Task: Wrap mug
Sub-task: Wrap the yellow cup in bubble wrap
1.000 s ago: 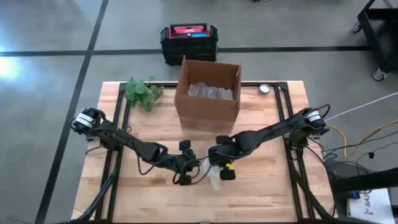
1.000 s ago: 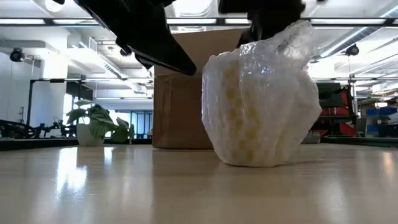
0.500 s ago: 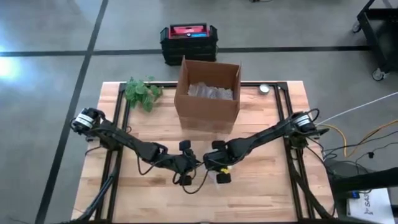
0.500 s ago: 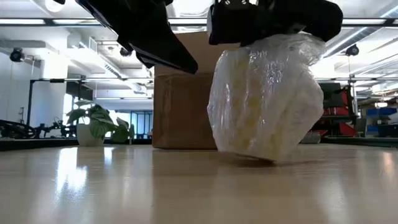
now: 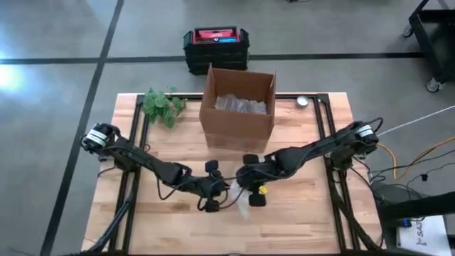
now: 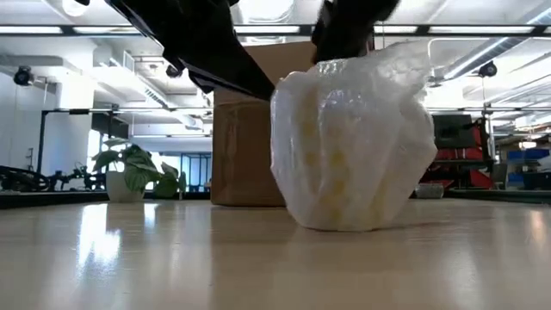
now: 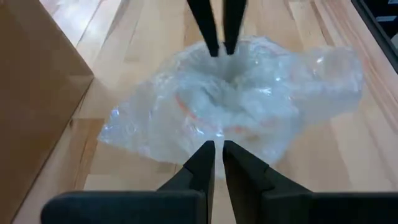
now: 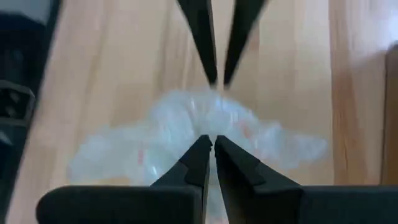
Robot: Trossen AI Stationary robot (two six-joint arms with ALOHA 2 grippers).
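Note:
The mug shows only as a yellowish shape inside a crumpled bubble-wrap bundle (image 6: pixel 353 146), which stands on its base on the wooden table (image 5: pixel 306 213), near the front middle (image 5: pixel 244 208). My right gripper (image 8: pixel 208 142) is above the bundle, shut on the wrap's top. My left gripper (image 7: pixel 217 148) is shut and points at the bundle from the table's left. Its tips are at the wrap's edge; I cannot tell whether they touch it. My right gripper pinches the gathered bubble wrap at the bundle's top (image 8: pixel 214 127) between its two fingers, coming from above and slanting down. The bundle stands upright below it with its base on the table (image 6: pixel 353 226).
A brown cardboard box (image 5: pixel 238 107) holding clear wrap stands behind the bundle at the far middle. A small potted plant (image 5: pixel 162 105) is at the far left and a small round thing (image 5: pixel 303 101) at the far right. Bare wood lies along the near edge.
My right gripper dipped low onto the bundle and tipped it, so one side of its base came off the table. It has since risen, and the bundle stands flat again, a little farther toward the table's left.

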